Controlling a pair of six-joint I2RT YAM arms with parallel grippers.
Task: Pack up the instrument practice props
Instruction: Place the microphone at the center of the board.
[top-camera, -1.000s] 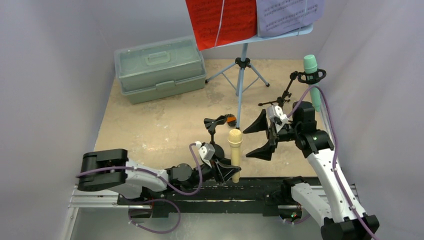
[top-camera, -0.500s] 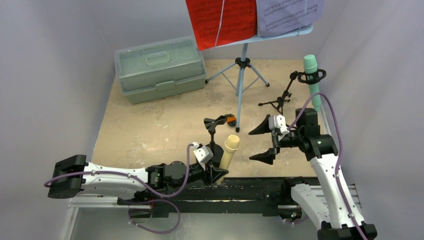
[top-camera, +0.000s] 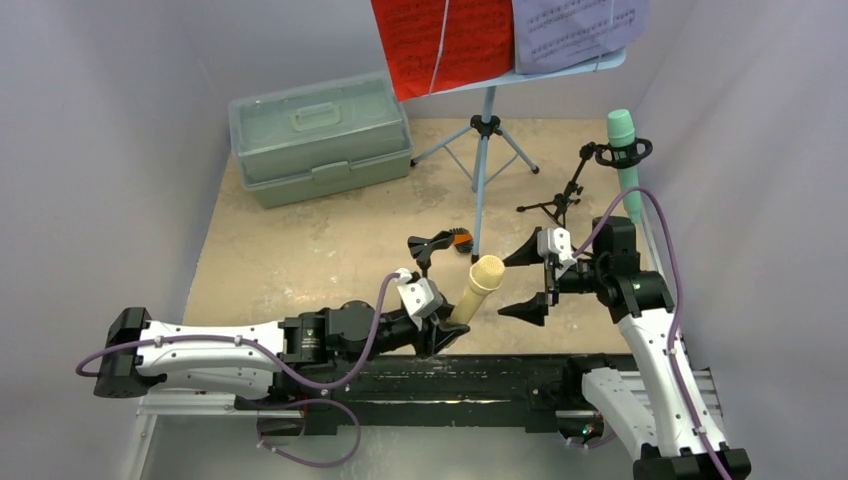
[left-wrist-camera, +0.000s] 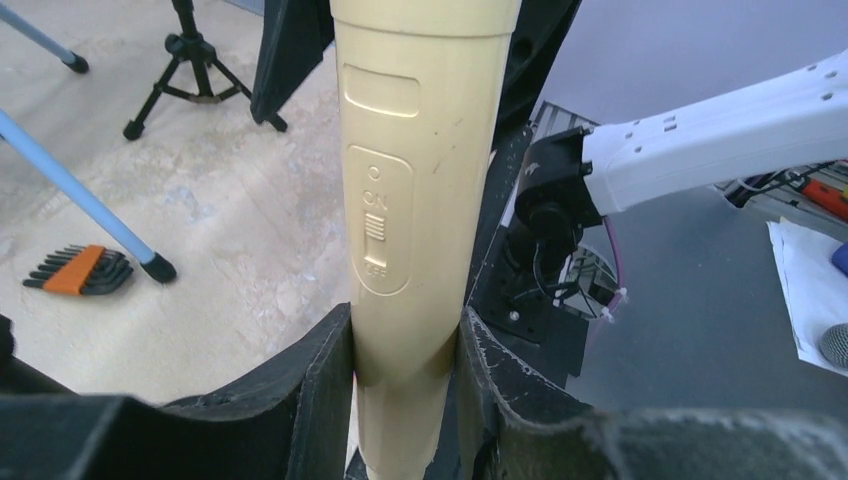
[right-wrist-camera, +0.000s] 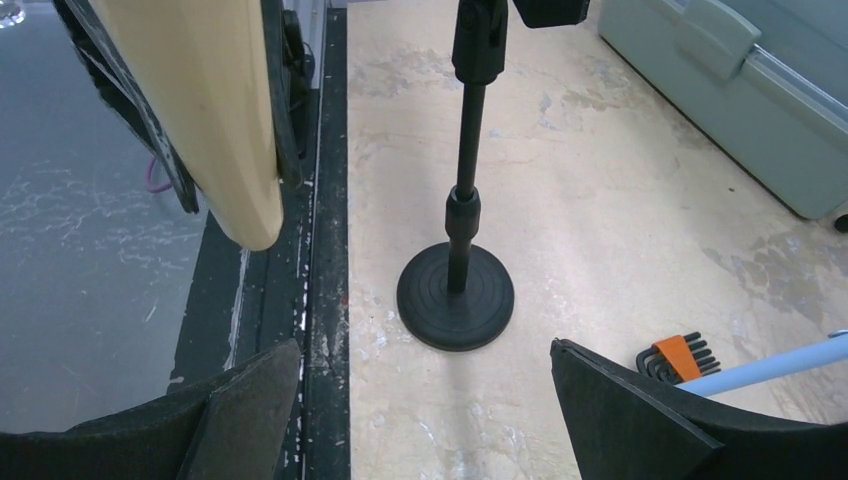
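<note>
My left gripper (top-camera: 440, 330) is shut on the lower handle of the tan microphone (top-camera: 474, 288), which tilts up to the right above the table's near edge; it fills the left wrist view (left-wrist-camera: 415, 200) and shows in the right wrist view (right-wrist-camera: 200, 110). My right gripper (top-camera: 522, 285) is open and empty just right of it. The round-base black mic holder (right-wrist-camera: 457, 290) stands behind the microphone (top-camera: 428, 248). The teal microphone (top-camera: 625, 160) sits in the ring-top tripod holder (top-camera: 570, 190) at the right. The light-blue music rack (top-camera: 484, 150) holds red (top-camera: 440, 40) and purple (top-camera: 575, 30) sheets.
A pale green plastic case (top-camera: 318, 135) with a handle stands shut at the back left. An orange-and-black hex key set (top-camera: 461, 240) lies by a rack leg. Grey walls close in on both sides. The black rail (top-camera: 500, 375) runs along the near edge.
My left arm has risen and turned, tipping the tan microphone further to the right. My right gripper has barely moved.
</note>
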